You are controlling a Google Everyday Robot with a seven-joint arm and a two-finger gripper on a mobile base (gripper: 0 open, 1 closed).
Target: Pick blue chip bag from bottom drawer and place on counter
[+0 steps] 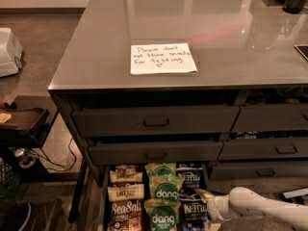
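Note:
The bottom drawer [105, 196] is pulled open at the lower middle of the camera view and holds rows of snack bags. On its right side lie two navy blue chip bags with white "Kettle" lettering, one further back [190, 176] and one nearer [193, 211]. My gripper [206, 197] comes in from the right on a white arm [260, 208]. It sits just right of these blue bags, at the drawer's right edge, low over them. The counter [231, 37] above is glossy grey and bears a white handwritten note [161, 58].
Green "dang" bags [163, 189] fill the drawer's middle column and brown-and-cream "SeaSalt" bags [125, 208] the left. Two shallower grey drawers [155, 121] with pull handles stick out slightly above. More drawers stand to the right. A dark cart [21, 124] and cables are at the left.

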